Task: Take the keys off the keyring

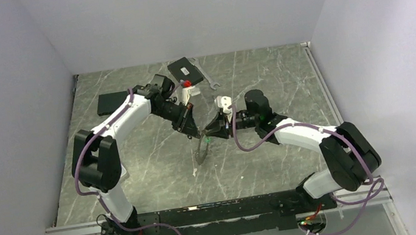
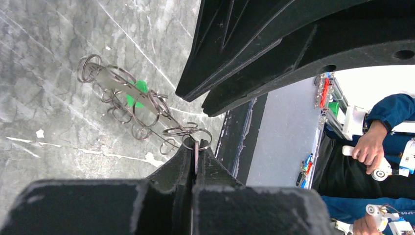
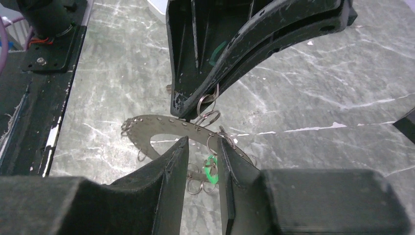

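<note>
Apparently the left hand [image 2: 195, 155] pinches the keyring [image 2: 182, 130], its small rings beside right hand [image 3: 201, 143].

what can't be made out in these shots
Top external: the keys are too small to count.
Right wrist: whether the right gripper clamps the keyring; its own fingers hide the contact.
Left wrist: the keyring's near end, hidden behind the left gripper.
</note>
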`<state>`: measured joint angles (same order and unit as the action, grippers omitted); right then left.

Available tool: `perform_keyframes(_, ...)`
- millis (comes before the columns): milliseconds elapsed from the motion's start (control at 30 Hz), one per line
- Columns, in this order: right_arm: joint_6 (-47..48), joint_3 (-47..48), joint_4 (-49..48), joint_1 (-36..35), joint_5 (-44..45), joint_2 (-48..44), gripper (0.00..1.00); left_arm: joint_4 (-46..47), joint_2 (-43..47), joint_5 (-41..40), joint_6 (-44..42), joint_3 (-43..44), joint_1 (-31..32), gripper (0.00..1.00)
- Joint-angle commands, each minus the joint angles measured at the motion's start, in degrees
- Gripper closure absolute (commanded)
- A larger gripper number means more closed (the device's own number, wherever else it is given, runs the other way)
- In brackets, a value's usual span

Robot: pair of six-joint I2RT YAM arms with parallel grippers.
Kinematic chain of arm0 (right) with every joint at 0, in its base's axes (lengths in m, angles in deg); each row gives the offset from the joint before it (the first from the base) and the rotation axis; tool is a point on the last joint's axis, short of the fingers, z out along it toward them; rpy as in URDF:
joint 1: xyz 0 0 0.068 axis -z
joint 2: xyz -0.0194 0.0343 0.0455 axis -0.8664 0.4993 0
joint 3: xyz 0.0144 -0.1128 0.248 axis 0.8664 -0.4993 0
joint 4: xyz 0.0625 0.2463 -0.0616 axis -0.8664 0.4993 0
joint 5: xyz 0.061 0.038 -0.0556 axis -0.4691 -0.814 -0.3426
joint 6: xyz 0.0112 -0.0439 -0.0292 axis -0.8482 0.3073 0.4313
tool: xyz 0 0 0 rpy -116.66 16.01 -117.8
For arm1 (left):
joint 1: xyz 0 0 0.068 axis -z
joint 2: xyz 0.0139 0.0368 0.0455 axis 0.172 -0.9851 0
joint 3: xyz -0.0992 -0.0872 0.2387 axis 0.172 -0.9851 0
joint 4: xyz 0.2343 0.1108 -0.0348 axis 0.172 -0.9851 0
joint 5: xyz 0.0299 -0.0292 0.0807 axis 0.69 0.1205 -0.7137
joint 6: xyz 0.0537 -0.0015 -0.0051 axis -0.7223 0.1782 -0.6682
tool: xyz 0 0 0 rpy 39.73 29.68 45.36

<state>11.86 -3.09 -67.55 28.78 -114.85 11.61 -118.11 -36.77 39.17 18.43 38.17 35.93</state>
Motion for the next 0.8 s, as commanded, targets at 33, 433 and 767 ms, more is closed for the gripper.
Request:
perform_keyframes(33, 0.1, 3.6, 0.4, -0.2, 0.2, -2.4, 0.65, 0.0, 1.5, 3.1, -0.6, -0.2, 0.3, 1.00)
perform_keyframes(433, -1.5, 7.0, 5.1, -3.2, 4.4, -1.0, 0.62, -0.6, 1.0, 1.8, -0.5, 1.4, 1.9, 1.00)
perform_keyframes(767, 0.3, 7.1, 8.0, -3.5, 6.8, 0.5, 0.62, -0.5, 1.7, 1.4, -0.5, 1.2, 2.1, 1.00)
